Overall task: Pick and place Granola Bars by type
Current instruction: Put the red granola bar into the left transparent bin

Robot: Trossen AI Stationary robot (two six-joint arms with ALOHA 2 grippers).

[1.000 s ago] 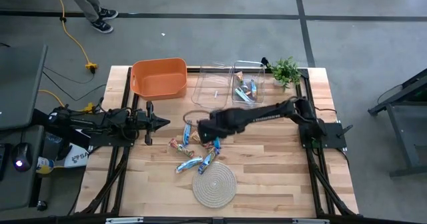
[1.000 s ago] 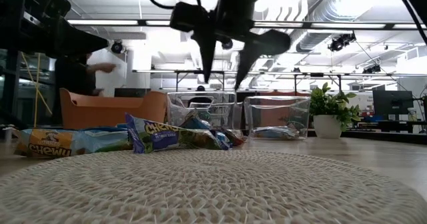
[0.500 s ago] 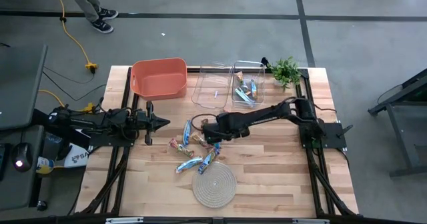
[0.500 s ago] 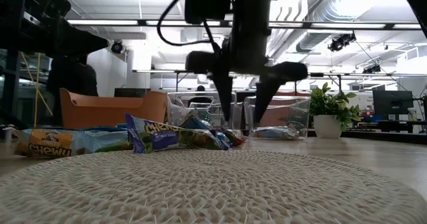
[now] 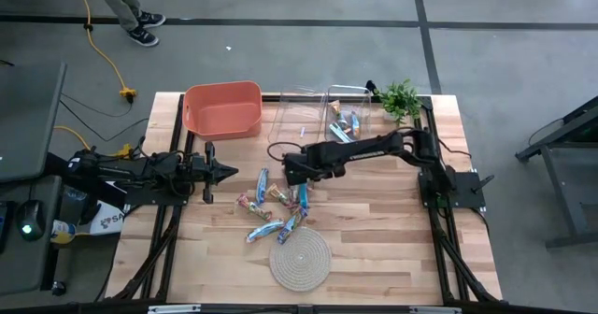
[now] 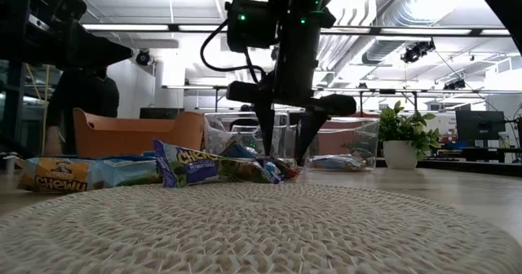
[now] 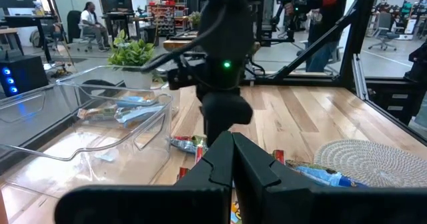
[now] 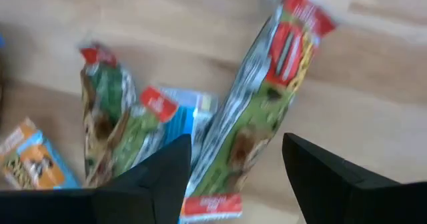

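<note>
Since a second ago I've brought the right end effector (image 5: pixel 295 169) back toward the clear bins and down, so it now hangs with fingers spread over the bars (image 5: pixel 280 205) loose mid-tabletop (image 5: pixel 392 230). My right wrist view shows a green bar (image 8: pixel 257 104) with a red label lying between the fingers (image 8: pixel 167 177), two more beside it. The wrappers are shiny, blue, green and reddish. The right clear bin (image 5: pixel 348 125) holds several bars; the left clear bin (image 5: pixel 297 122) looks almost bare; the orange bin (image 5: pixel 222 108) sits left. The left end effector (image 5: pixel 222 172) waits closed at the tabletop's left edge.
</note>
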